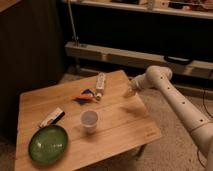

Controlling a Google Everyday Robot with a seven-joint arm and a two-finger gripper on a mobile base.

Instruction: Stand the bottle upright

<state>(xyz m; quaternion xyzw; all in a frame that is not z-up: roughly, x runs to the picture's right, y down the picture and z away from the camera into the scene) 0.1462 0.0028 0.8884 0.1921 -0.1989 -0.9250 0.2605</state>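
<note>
- Slim whitish semi-clear plastic bottle lies on its side near far edge of light wooden table, not upright.
- Blue-and-orange flat packet just beside it, to its left.
- Gripper on white arm sits by table's right-far edge, right of bottle, apart from it; grip state can't be made out.
- White paper cup upright approx mid-table.
- White-and-black rectangular packet w/ round green plate at near-left.
</note>
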